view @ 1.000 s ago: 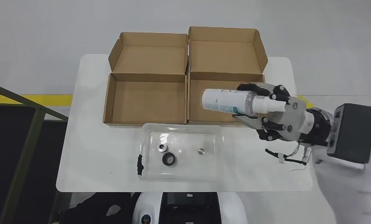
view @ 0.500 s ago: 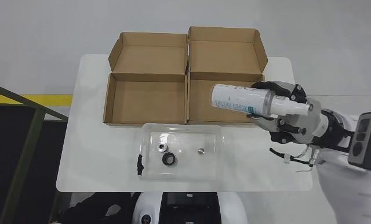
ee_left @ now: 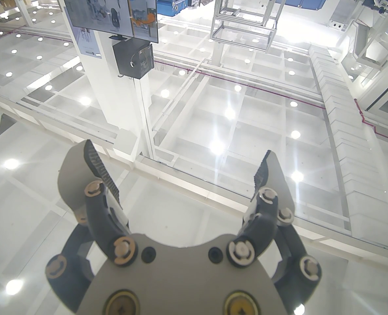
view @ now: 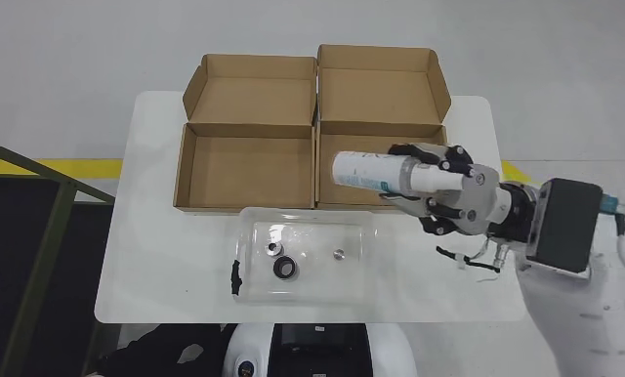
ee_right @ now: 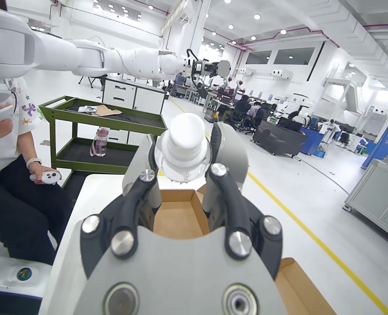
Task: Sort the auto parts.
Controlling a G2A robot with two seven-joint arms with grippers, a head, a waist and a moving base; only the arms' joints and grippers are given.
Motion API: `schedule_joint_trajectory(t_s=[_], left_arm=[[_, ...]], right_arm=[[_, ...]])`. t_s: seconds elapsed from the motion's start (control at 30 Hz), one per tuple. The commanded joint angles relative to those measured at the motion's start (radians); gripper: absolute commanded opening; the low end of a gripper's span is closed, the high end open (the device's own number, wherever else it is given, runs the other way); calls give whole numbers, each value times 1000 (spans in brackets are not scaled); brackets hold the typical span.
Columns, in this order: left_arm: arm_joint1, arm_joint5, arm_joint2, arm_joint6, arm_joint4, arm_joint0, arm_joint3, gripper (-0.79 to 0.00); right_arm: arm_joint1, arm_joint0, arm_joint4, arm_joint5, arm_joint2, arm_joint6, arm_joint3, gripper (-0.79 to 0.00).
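Since half a second earlier, the spray bottle [view: 366, 170] has been carried leftward by the right gripper [view: 415, 177], back over the front of the right cardboard box [view: 361, 143].

Nearest the robot, a clear tray [view: 356, 279] is set on the white table [view: 156, 230]. Within it are seen what appears to be a dark bearing [view: 286, 268] and two small metal parts [view: 272, 248] [view: 338, 253]. A black strip [view: 234, 276] is lying at the tray's left edge.

Just beyond the tray, the bottle is clamped near its white cap by the right gripper's fingers [ee_right: 223, 152] and is held lying level above the box. The left cardboard box [view: 249, 172] is set touching the right one, and both lids are folded back.

The left gripper [ee_left: 179, 162] is turned toward the ceiling, with its jaws spread and nothing held.
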Motion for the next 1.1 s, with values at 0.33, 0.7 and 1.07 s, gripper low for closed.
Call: schedule_joint_trajectory(t_s=[0.33,0.7,1.07], left_arm=[[0,0,0,0,0,0,0,0],[0,0,0,0,0,0,0,0],[0,0,0,0,0,0,0,0]], right_arm=[[-12,32,-101,36,-125,40,130,-785],[-25,76,-224,74,-225,68,256,-785],[-44,141,-314,158,-307,94,415,-785]])
